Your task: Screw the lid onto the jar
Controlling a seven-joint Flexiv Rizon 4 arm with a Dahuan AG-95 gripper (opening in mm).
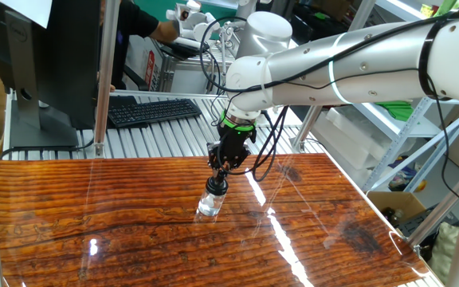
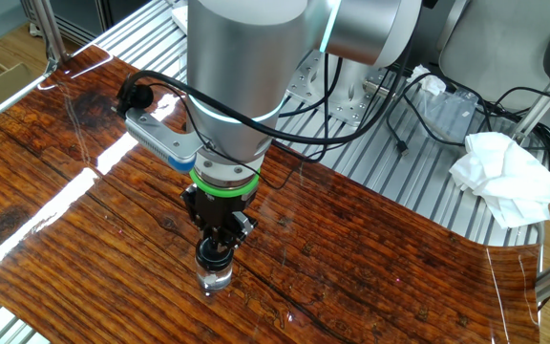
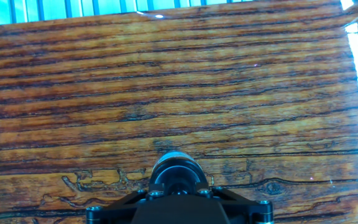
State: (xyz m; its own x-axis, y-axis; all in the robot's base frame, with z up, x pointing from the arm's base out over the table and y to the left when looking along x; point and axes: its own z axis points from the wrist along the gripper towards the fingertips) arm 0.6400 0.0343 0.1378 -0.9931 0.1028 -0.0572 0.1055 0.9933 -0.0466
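Observation:
A small clear jar [image 1: 209, 206] stands upright on the wooden table [image 1: 94, 215], with a dark round lid [image 1: 215, 186] sitting on its mouth. My gripper [image 1: 217, 181] comes straight down from above and is shut on the lid. The other fixed view shows the same: the gripper [image 2: 214, 250] clamps the lid [image 2: 212, 256] over the jar [image 2: 215, 279]. In the hand view the lid [image 3: 175, 174] shows as a dark round top just beyond the gripper [image 3: 175, 186] body, and the jar beneath it is hidden.
A black keyboard [image 1: 154, 110] and a monitor [image 1: 42, 56] stand on the metal slat bench behind the table. A crumpled white cloth [image 2: 504, 177] lies off the table's far side. Cables [image 2: 418, 105] trail across the slats.

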